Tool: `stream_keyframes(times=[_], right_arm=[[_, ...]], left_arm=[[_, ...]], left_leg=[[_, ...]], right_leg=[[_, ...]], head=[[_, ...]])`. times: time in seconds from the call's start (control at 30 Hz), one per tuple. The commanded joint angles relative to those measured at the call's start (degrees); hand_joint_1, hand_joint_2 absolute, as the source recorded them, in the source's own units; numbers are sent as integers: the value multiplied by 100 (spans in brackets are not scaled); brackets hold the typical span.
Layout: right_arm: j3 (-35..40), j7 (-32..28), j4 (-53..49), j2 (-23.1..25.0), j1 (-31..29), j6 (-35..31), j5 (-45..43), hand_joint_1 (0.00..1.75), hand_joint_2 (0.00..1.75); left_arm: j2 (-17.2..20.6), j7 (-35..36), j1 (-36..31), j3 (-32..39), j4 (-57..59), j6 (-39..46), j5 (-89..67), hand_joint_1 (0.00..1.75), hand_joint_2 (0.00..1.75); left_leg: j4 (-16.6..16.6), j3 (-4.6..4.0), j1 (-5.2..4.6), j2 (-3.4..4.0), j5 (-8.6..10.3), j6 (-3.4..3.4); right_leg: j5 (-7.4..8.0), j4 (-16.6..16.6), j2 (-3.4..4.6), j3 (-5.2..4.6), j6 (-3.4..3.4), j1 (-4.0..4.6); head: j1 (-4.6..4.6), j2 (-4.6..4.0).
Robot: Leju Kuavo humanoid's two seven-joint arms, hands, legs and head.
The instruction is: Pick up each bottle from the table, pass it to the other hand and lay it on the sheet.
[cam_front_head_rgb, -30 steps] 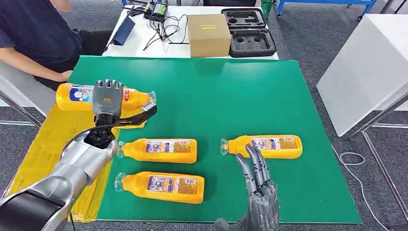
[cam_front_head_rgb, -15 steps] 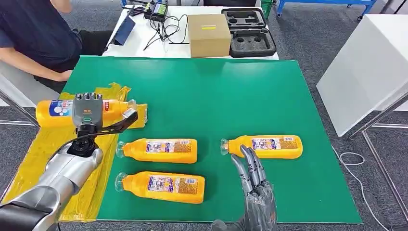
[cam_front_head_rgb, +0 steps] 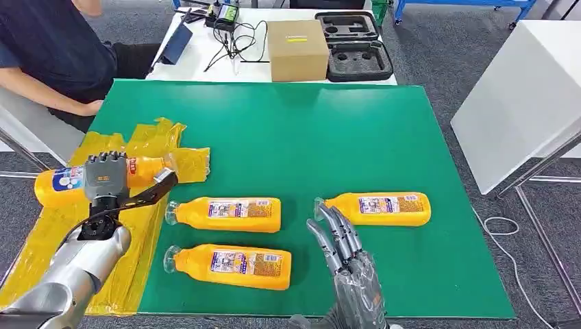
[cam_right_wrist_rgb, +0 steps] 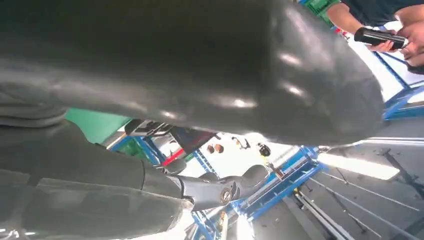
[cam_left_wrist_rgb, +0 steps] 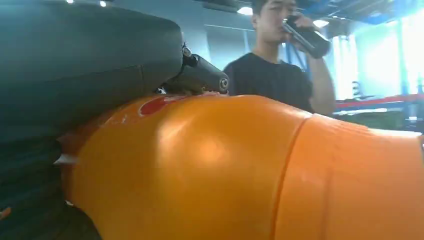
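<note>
A: Where's the held bottle (cam_front_head_rgb: 65, 179)?
B: Gripped by the left robot hand (cam_front_head_rgb: 105, 179), over the yellow sheet (cam_front_head_rgb: 147, 147) at the green tabletop's (cam_front_head_rgb: 308, 130) left edge. It lies lengthwise across the sheet, neck towards the tabletop's middle.

A: The rest?
B: Three bottles lie on the tabletop beside the sheet, necks towards it: one nearest the sheet (cam_front_head_rgb: 225, 214), one in front of that (cam_front_head_rgb: 229, 264), and one farther off (cam_front_head_rgb: 375, 208).

A: The right robot hand (cam_front_head_rgb: 346, 264)?
B: Empty, fingers spread, hovering near the farther bottle.
</note>
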Motion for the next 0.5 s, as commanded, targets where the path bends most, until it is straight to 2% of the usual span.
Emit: stream_keyframes(times=[0.03,0.13,0.17,0.43,0.5], right_arm=[[-55,-17,36,21,-102,86,-37,0,0],[-55,-17,36,21,-102,86,-37,0,0],[-66,-9,34,29,-99,97,-37,0,0],[-74,1,33,46,-95,107,-30,0,0],[-87,12,28,64,-85,117,-15,0,0]], left_arm=[[-171,-189,-95,516,168,63,30,147,175],[-171,-189,-95,516,168,63,30,147,175],[-188,-304,-76,535,168,84,37,155,175],[-261,-345,-50,531,174,114,4,155,175],[-338,-454,-34,528,185,138,-26,166,175]], left_leg=[[0,6,4,2,-3,-10],[3,5,6,-5,-4,-13],[5,12,10,-4,-8,-18],[3,5,6,-2,-3,-11],[4,5,7,-4,-4,-12]], right_leg=[[-2,-3,-5,9,-7,4],[-3,-4,-9,11,-8,7],[-6,-4,-10,19,-12,11],[-2,-3,-5,9,-7,7],[-2,-4,-8,10,-7,9]], head=[[-2,2],[0,2],[-2,2],[0,2],[-2,2]])
